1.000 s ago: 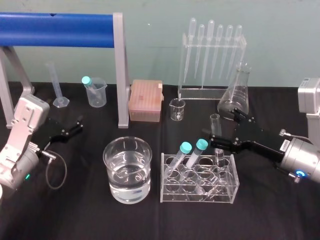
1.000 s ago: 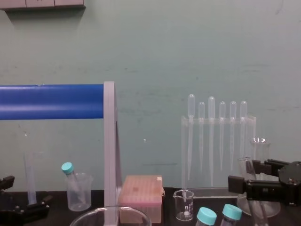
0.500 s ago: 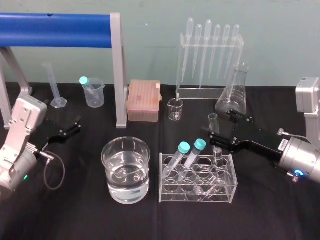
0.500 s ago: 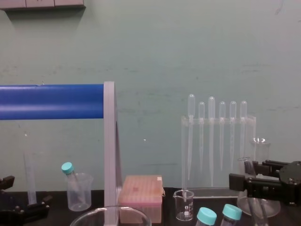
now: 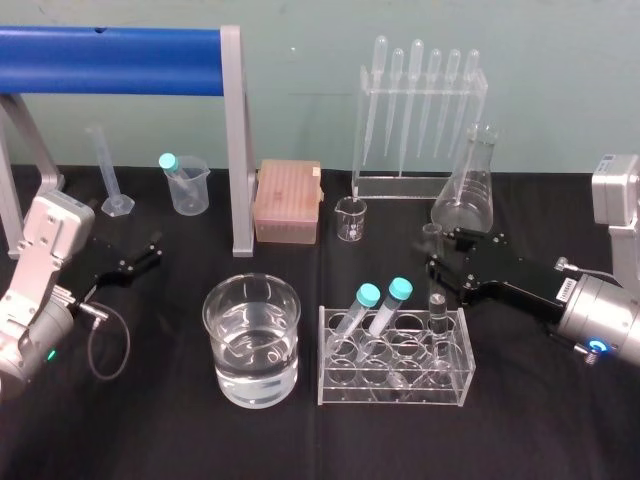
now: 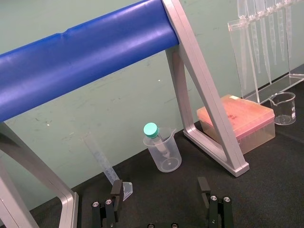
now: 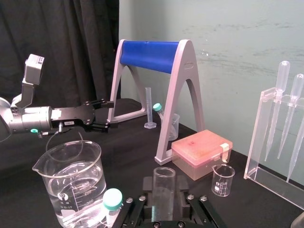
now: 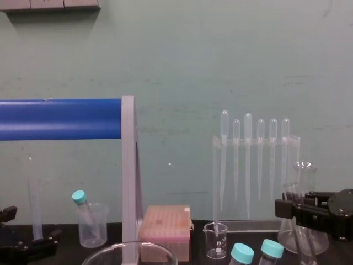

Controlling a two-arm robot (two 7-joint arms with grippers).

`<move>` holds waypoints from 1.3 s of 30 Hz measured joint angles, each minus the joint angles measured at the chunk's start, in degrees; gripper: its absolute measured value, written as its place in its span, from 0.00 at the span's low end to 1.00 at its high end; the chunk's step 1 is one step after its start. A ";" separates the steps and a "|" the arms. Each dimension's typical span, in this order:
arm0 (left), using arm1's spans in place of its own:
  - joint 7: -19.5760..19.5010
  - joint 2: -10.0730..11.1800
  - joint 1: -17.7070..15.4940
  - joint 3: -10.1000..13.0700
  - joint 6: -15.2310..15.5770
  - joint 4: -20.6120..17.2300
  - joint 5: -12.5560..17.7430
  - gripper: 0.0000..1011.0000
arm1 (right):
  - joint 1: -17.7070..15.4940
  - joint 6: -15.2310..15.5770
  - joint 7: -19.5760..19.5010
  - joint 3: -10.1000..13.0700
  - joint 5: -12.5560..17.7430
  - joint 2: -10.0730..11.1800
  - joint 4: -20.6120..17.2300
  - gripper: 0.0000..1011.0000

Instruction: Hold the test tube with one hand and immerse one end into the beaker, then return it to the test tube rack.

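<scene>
While the left gripper point(image 5: 148, 254) lies low over the black cloth near the left edge of the head view, beside the foot of the blue-barred stand point(image 5: 110, 60), its two fingers point(image 6: 116, 189) stand apart with nothing between them. Behind it, toward the upper right, a cloudy plastic cup point(image 5: 190, 185) holds one slanted teal-capped tube.

Lower and left of centre stands the beaker point(image 5: 210, 318), a wide clear vessel about half full of clear liquid. Just beside it to the right sits the clear test tube rack point(image 5: 395, 392), and two teal-capped tubes point(image 5: 368, 294) lean in the left part of its back row.

The test tube point(image 5: 431, 240) stands upright in the rack's back row, toward the right end. Its lower end is down inside the rack and its open rim rises above the frame. It is apart from the beaker, with the two capped tubes between them.

The right gripper point(image 5: 438, 268) reaches in from the right edge of the frame and is clamped on the tube's upper part, a little below the rim. In the right wrist view the glass point(image 7: 164, 178) rises between the two black pads point(image 7: 148, 186), one against each side.

Along the back, from centre to right, are a pink tip box point(image 5: 290, 200), a small spouted beaker point(image 5: 352, 218), a pipette stand point(image 5: 420, 110) and a conical flask point(image 5: 468, 190).
</scene>
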 joint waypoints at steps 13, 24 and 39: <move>0.00 0.00 0.00 0.00 0.00 0.00 0.00 0.99 | 0.00 0.00 0.00 0.00 0.06 0.00 -0.01 0.22; 0.00 0.00 0.00 0.00 0.00 0.00 0.00 0.99 | -0.40 0.18 0.04 0.77 1.30 0.14 -0.86 0.22; 0.00 0.00 0.00 0.00 0.00 0.00 0.00 0.99 | 0.00 -2.75 0.69 5.35 8.55 -0.61 -5.02 0.22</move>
